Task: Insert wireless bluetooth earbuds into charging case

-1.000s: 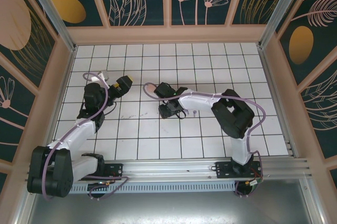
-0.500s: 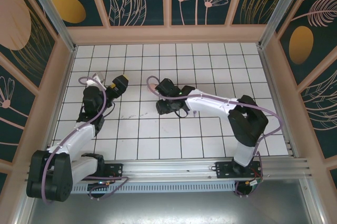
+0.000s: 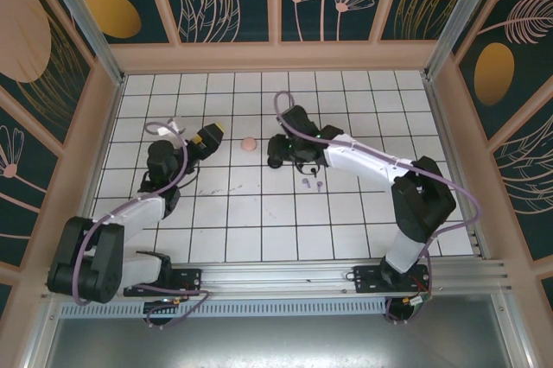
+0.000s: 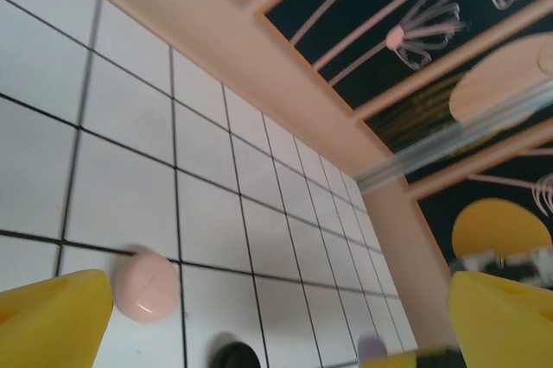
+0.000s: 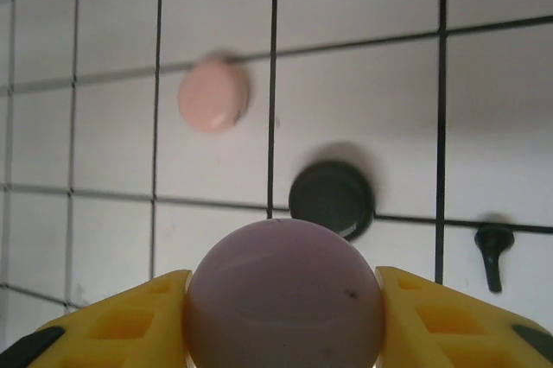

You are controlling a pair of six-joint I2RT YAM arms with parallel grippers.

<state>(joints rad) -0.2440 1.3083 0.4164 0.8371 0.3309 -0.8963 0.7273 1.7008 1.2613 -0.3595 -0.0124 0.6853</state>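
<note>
Here's the white gridded table (image 3: 259, 230), with both arms stretched out over its middle. The left arm (image 3: 143, 208) reaches in from the left toward the middle, and the left gripper (image 3: 210, 136) has its jaws spread as wide as they go. Nothing sits between its yellow fingers (image 4: 52, 320).

The right arm (image 3: 371, 161) angles in from the right, and the right gripper (image 3: 278, 158) is clamped halfway on the lilac case (image 5: 285, 295). That round case is wedged snugly between its fingers (image 5: 121, 312), up off the tiles.

The pink case (image 3: 249, 143) lies closed on the table between the two grippers, just beyond the left one's tips. From the right wrist, the black case (image 5: 332, 199) sits on a grid line just past the held case, with the pink one further off to its left.

Two lilac buds (image 3: 305, 184) lie side by side on the tiles, just on the near side of the right gripper. A black bud (image 5: 491, 243) lies loose to the right of the black case.
</note>
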